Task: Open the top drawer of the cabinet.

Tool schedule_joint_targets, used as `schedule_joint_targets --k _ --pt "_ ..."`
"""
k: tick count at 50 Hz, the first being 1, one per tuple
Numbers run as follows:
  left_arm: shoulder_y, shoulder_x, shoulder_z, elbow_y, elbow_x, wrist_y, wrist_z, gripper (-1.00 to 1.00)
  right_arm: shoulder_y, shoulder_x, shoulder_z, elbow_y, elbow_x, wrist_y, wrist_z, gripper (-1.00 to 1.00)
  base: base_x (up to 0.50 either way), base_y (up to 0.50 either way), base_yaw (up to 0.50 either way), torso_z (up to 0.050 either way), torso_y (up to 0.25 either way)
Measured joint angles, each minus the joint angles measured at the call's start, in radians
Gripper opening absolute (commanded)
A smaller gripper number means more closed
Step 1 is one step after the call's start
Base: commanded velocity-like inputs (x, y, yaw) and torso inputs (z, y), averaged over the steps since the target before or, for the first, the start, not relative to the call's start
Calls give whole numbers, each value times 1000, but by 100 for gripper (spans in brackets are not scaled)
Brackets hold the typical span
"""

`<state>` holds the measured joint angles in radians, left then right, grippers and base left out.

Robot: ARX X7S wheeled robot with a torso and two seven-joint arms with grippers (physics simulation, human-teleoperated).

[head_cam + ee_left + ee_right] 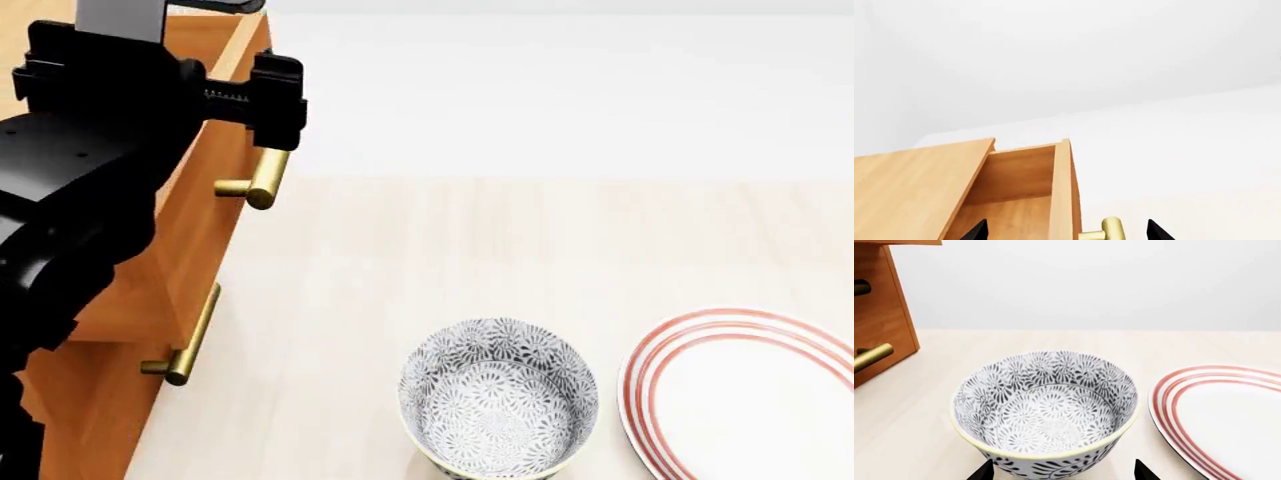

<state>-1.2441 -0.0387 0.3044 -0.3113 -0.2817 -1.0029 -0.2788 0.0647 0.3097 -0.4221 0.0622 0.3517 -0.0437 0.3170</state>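
Left gripper (pixel 160 95), fingers apart, straddles the pulled-out top drawer (pixel 1062 190) front near its handle (pixel 264 178).

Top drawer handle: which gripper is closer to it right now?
Left. The left gripper sits right at the top drawer, fingertips straddling its brass handle. The right gripper is away from the cabinet, by the patterned bowl.
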Motion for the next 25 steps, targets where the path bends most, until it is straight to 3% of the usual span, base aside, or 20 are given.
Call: schedule_joint_targets --k 25 --pt "-34 2 -79 -54 -174 -57 -116 100 4 3 -4 2 7 2 6 100 0 0 0 0 0"
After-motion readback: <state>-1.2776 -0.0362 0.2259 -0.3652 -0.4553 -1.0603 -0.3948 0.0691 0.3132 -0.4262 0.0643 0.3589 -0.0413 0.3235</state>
